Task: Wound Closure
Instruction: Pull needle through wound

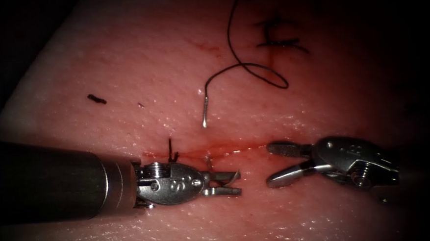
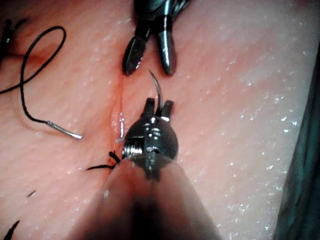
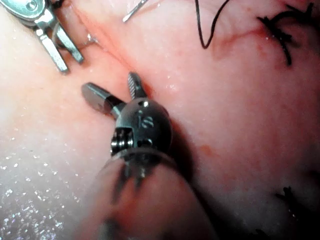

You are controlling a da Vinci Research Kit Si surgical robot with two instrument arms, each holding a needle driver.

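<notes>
pale pork-belly tissue (image 1: 124, 66) is spread under both tools, with the cut (image 1: 236, 148) running across the middle of the endoscope frame, reddened by fluid. a finished stitch (image 1: 279, 41) with dark knot tails is seen at upper right, and a short tied stub (image 1: 171, 150) at the cut's left end; the stretch between appears still unclosed. the curved needle (image 2: 158, 92) is held near its tip by the left tool (image 1: 225, 182), passed through the tissue across the cut. the right tool (image 1: 276, 164) is spread wide, holding nothing. loose thread (image 1: 251, 69) with the needle's rear end (image 1: 205, 111) lies above the cut.
</notes>
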